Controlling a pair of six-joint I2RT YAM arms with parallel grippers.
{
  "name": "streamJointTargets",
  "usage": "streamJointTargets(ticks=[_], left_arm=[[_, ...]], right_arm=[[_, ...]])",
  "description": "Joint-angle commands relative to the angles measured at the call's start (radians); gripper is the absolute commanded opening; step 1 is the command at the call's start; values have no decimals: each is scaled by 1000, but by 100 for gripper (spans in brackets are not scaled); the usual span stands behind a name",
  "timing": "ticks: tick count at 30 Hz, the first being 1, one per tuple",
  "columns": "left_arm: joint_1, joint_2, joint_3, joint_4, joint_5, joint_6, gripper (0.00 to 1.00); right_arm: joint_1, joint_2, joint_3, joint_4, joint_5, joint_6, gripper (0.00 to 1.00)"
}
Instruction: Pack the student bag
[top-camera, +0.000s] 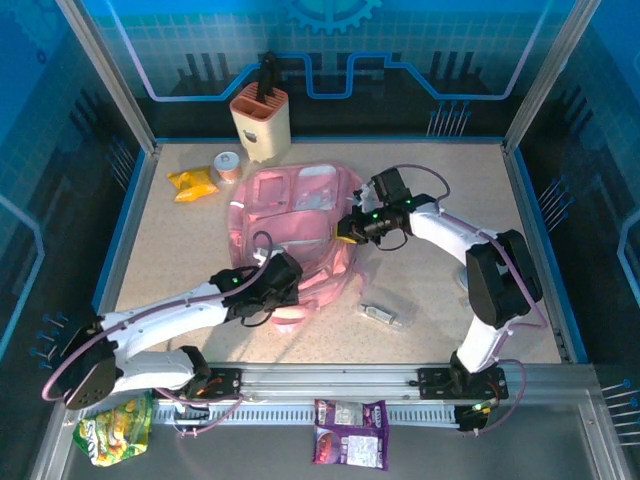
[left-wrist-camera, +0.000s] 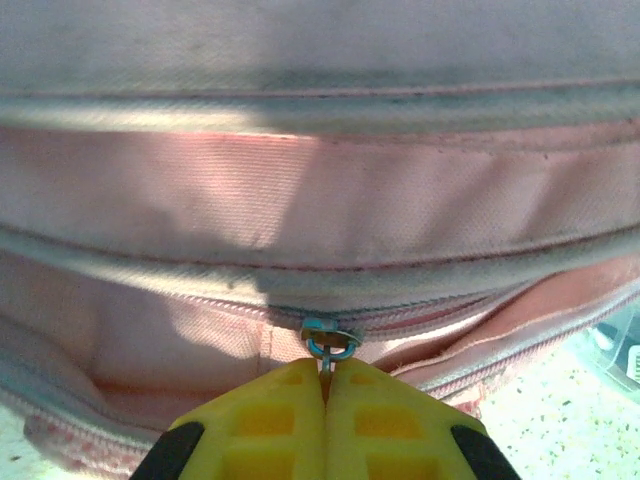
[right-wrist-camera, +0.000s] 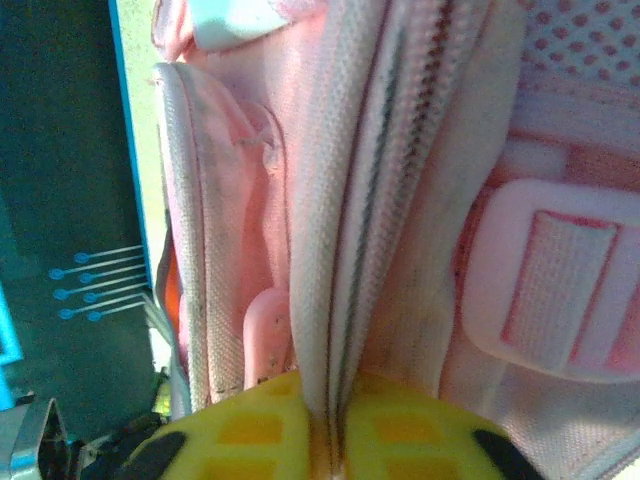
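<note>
The student bag (top-camera: 300, 215), pink with pale zip trim, lies flat in the middle of the table. My left gripper (top-camera: 283, 272) is at its near edge. In the left wrist view its yellow fingers (left-wrist-camera: 280, 415) are shut on the thin metal pull of a blue-grey zip slider (left-wrist-camera: 330, 340) on the bag (left-wrist-camera: 300, 190). My right gripper (top-camera: 347, 231) is at the bag's right side. In the right wrist view its fingers (right-wrist-camera: 250, 430) are shut on a fold of the pale zip trim (right-wrist-camera: 350, 250), which runs up from between them.
A cream holder with a black handle (top-camera: 262, 122) stands at the back. A small round tin (top-camera: 229, 165) and a yellow snack pack (top-camera: 193, 183) lie back left. A clear plastic case (top-camera: 386, 315) lies right of the bag. A green packet (top-camera: 115, 428) and a purple packet (top-camera: 350, 432) lie beyond the front rail.
</note>
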Motion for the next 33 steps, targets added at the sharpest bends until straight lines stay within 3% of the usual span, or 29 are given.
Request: streamJointTargets(ticks=[1, 3, 5, 12, 22, 31, 33], left_arm=[[-33, 61, 61, -36, 52, 27, 0], [-36, 91, 83, -27, 50, 34, 0], [-38, 105, 93, -26, 42, 36, 0], [-38, 85, 80, -16, 21, 37, 0], [-37, 88, 81, -3, 20, 49, 0], [-40, 109, 97, 9, 31, 56, 0], [-39, 112, 101, 10, 28, 56, 0]], right_arm=[[-27, -33, 58, -58, 74, -97, 24], [-18, -97, 20, -85, 119, -124, 40], [-25, -150, -53, -63, 95, -94, 50], [51, -287, -309, 117, 19, 107, 59], [188, -255, -485, 445, 94, 395, 48], [242, -197, -432, 486, 188, 423, 45], [244, -190, -431, 502, 214, 431, 38]])
